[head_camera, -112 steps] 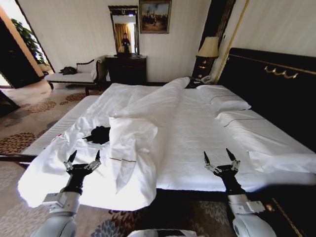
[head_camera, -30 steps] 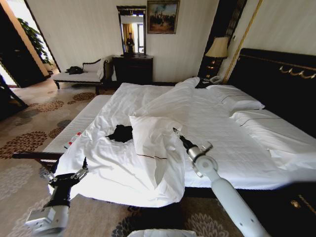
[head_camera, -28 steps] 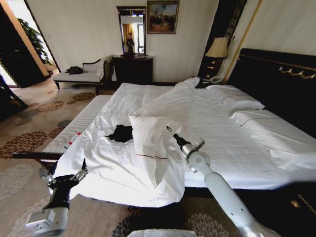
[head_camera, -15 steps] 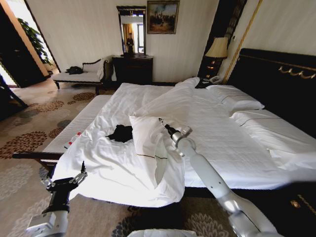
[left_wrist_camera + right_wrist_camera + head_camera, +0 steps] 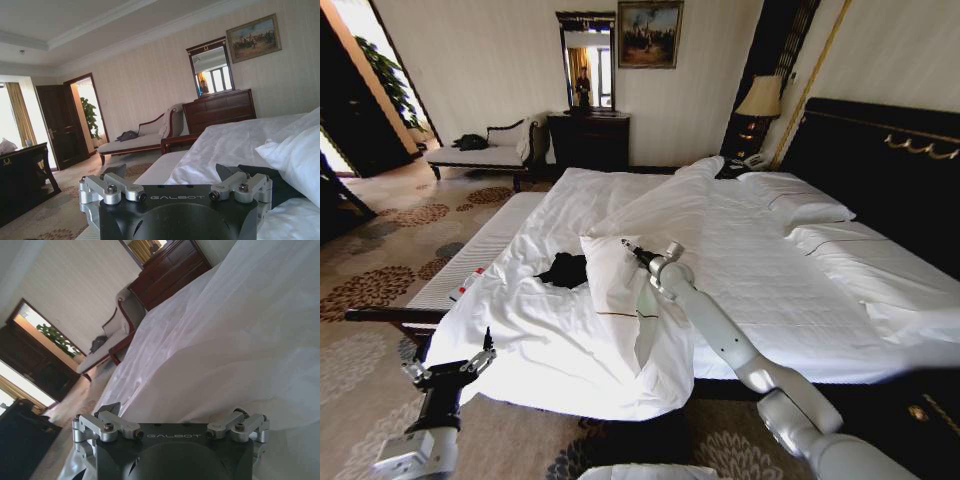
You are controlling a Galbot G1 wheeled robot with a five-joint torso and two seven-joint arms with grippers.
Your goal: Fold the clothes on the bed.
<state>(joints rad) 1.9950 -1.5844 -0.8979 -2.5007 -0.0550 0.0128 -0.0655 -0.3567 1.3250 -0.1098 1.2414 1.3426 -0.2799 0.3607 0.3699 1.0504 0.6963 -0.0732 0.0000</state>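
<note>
Nearest you, your left gripper [image 5: 450,368] hangs low beyond the foot corner of the bed [image 5: 740,250], its thin metal fingers spread apart over the patterned carpet [image 5: 380,290] and touching nothing; in the left wrist view the same fingers [image 5: 109,186] stand wide, with the white bedding rising just ahead of them. Your right arm stretches up and across the mattress — a long, smooth white tube with rounded joints — and the right gripper [image 5: 629,247] sits at the top edge of the plump pillow [image 5: 615,280], a soft rectangle with a thin dark line of piping near its lower end. In the head view you cannot tell how its fingers stand, but the right wrist view shows them set wide apart [image 5: 170,427], with only creased white cloth ahead and nothing pinched between them. The T-shirt [image 5: 563,270] lies just beside the pillow on its left — a small, crumpled black heap of limp fabric on the wrinkled white duvet [image 5: 550,340], near the left edge of the bed and apart from both grippers. Farther off, two flat pillows rest against the dark headboard [image 5: 870,170], and a dark wooden dresser [image 5: 588,141] stands at the far wall.
</note>
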